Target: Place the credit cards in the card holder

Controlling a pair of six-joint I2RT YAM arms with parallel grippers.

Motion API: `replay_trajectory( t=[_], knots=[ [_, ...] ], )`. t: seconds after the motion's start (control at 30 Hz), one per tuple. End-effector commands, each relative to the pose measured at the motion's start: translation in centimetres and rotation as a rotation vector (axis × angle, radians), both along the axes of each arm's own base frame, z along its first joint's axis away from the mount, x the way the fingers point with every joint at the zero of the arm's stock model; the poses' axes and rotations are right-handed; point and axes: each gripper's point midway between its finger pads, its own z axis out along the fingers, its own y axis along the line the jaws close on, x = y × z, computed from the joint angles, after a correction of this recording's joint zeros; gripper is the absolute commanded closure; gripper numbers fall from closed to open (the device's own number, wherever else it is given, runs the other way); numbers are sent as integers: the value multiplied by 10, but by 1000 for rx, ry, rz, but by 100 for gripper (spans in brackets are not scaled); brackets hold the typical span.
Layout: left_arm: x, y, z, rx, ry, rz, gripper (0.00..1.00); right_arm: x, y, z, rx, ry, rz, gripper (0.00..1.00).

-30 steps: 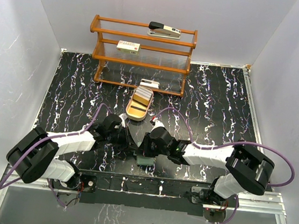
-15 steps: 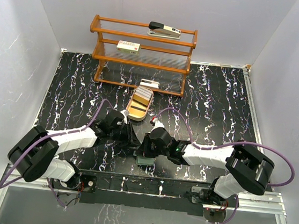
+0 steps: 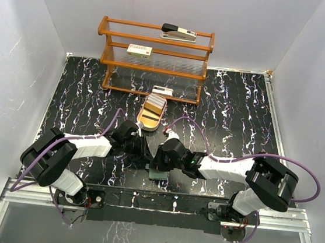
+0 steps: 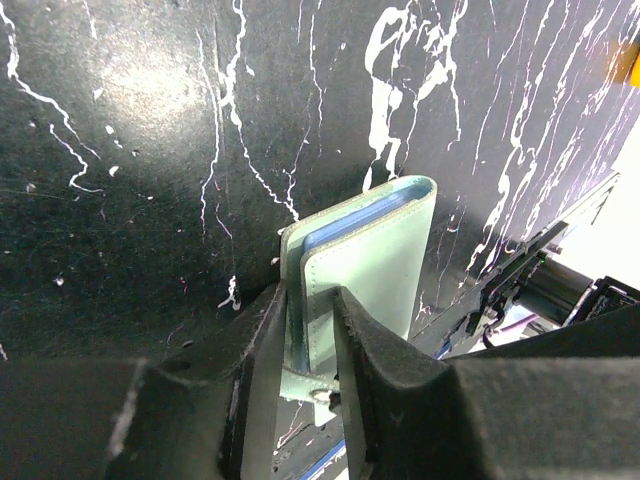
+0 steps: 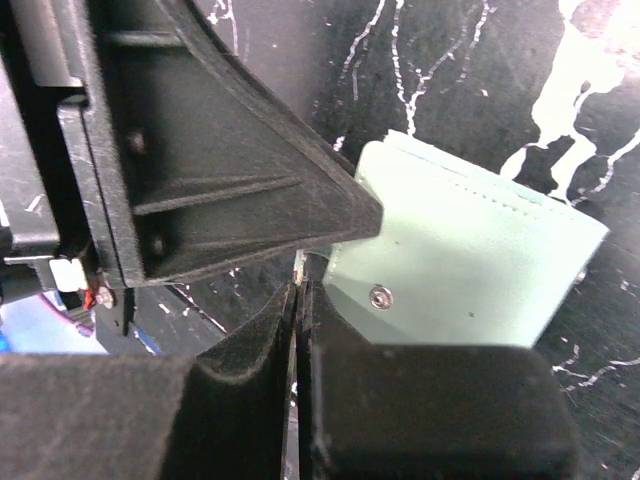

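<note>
Meets over the card holder (image 4: 370,260) with both arms, low on the black marbled table (image 4: 120,150) near its front edge, between the two bases. Straddles the holder's near edge with the left gripper (image 4: 310,305), fingers part-way apart, one at the outer edge and the other lying over the cover; cannot tell whether they bear on it or merely flank it. Looks like a steadying or prising stance, taken because a folded wallet offers no pocket until a cover is lifted. Shows the right gripper (image 5: 300,292) with fingers pressed together, tips right at the holder's corner and just beside the left finger; cannot make out anything pinched between them. Probably aims at the thin seam, where only a narrow closed tip would fit. As for the holder's look: folded shut, sage-green, soft-looking, stitched along one edge, with a small metal snap stud (image 5: 380,296) on the outer face and a blue-grey sliver of inner pockets showing between the covers in the left wrist view. Leaves the credit cards (image 3: 154,104) well apart, stacked in the tan oval tray (image 3: 144,121) in front of the wooden shelf (image 3: 154,68), gold-orange and pale ones uppermost. Seems barely begun as a task: opening first, then fetching cards.
</note>
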Motion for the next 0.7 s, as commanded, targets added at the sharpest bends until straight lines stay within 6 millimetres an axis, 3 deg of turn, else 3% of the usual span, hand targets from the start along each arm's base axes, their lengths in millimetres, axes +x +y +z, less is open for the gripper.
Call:
replay_trajectory(
  t=[0.0, 0.67],
  knots=[
    [0, 4, -6, 39, 0, -12, 77, 13, -1, 21, -16, -81, -29, 100],
    [-3, 10, -16, 83, 19, -15, 81, 19, -14, 26, -50, -115, -68, 100]
  ],
)
